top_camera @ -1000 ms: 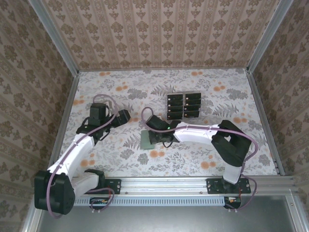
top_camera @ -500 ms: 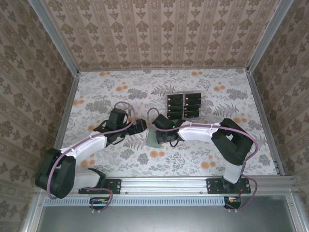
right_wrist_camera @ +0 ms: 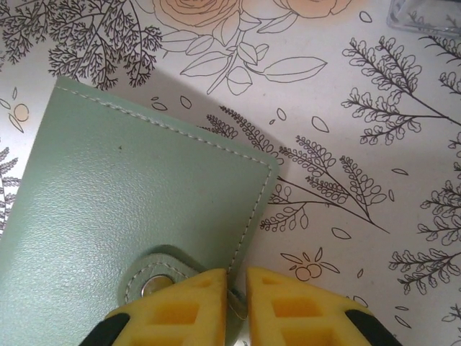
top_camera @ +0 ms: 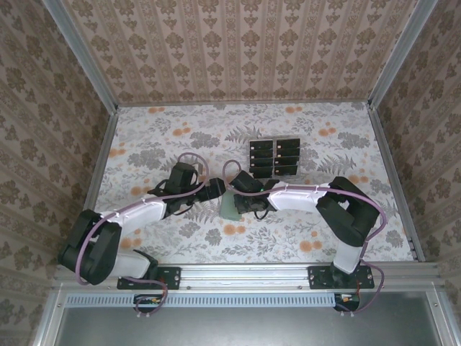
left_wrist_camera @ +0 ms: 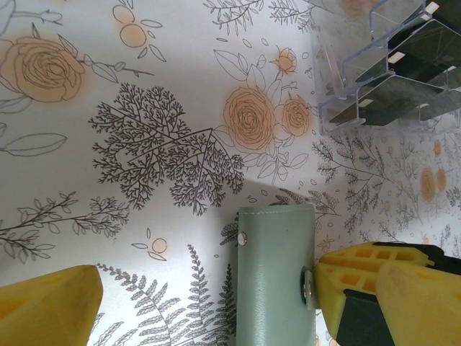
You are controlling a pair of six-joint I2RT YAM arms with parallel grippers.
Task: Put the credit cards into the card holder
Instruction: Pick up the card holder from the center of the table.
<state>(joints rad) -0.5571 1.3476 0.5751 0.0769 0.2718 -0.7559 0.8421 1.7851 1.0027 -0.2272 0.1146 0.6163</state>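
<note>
Pinched the card holder (top_camera: 230, 207) mid-table by its snap edge in the right gripper (right_wrist_camera: 238, 306), kept the left gripper (left_wrist_camera: 209, 292) spread wide astride it (credit cards (top_camera: 274, 157) at one o'clock), likely called for unsnapping the flap next.

A lab test cell: aluminium frame (top_camera: 288, 277), wallpapered walls (top_camera: 245, 50).

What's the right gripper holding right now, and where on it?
The right gripper pinches the card holder by its edge, right beside the snap tab. The left gripper is open, holding nothing.
</note>
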